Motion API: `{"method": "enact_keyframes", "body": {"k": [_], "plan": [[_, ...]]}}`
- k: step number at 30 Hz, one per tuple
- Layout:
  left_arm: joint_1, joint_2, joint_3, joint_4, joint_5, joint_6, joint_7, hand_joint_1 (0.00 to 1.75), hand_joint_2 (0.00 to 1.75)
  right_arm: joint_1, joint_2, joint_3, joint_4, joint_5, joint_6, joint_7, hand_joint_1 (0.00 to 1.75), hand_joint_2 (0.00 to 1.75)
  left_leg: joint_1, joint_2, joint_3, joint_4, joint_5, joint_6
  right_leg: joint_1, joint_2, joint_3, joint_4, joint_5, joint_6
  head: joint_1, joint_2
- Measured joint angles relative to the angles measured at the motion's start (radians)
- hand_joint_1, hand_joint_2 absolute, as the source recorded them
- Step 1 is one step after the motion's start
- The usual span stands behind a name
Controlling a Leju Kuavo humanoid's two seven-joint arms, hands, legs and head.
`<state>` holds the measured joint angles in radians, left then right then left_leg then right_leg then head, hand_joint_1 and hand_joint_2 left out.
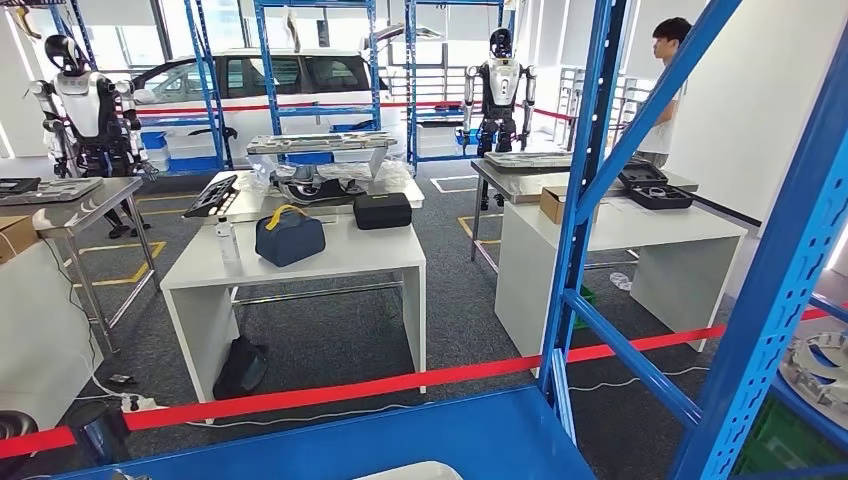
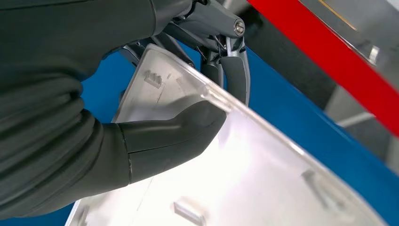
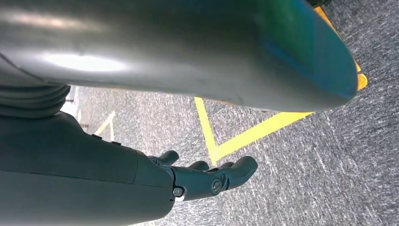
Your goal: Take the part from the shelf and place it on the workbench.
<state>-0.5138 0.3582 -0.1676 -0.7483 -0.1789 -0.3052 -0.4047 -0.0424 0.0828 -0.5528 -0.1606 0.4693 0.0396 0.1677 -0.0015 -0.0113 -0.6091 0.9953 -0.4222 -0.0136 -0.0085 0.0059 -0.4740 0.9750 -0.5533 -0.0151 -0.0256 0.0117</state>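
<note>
left hand [image 2: 141, 117] gripping the white part [image 2: 244, 169], thumb pressed on its face, over the blue shelf [image 2: 301, 117]; right hand [image 3: 188, 179] hanging above grey carpet [image 3: 306, 165]. its fingers [image 3: 235, 169] loosely apart, holding nothing.

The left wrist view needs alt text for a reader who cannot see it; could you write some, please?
The robot's left hand grips a pale plastic part, thumb pressed across its inner face, above a blue shelf. A red tape runs behind.
</note>
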Motion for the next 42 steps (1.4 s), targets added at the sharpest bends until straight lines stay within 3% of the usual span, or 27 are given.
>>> {"method": "enact_keyframes", "body": {"k": [12,37,42], "plan": [[0.015,0.000,0.043,-0.027,0.096,-0.097,-0.060,1.75,1.75,-0.003,0.000,0.000,0.000,0.010,0.000,0.002,0.00,0.00,0.000,0.000,0.000,0.000,0.000,0.000,0.000,0.000,0.000,0.000,0.000,0.000,0.000,0.000],[0.022,0.000,0.035,-0.036,0.129,-0.125,-0.079,1.75,1.75,-0.004,0.000,-0.007,0.000,0.011,0.000,0.002,0.00,0.00,0.000,0.000,0.000,0.000,0.000,0.000,0.000,0.000,0.000,0.000,0.000,0.000,0.000,0.000],[0.020,0.002,0.031,-0.036,0.137,-0.132,-0.088,1.75,1.75,-0.004,0.005,-0.009,0.000,0.011,0.000,0.002,0.00,0.00,-0.007,0.000,-0.001,0.007,-0.006,0.010,-0.007,0.000,0.002,-0.003,0.000,0.013,0.000,0.000]]}}
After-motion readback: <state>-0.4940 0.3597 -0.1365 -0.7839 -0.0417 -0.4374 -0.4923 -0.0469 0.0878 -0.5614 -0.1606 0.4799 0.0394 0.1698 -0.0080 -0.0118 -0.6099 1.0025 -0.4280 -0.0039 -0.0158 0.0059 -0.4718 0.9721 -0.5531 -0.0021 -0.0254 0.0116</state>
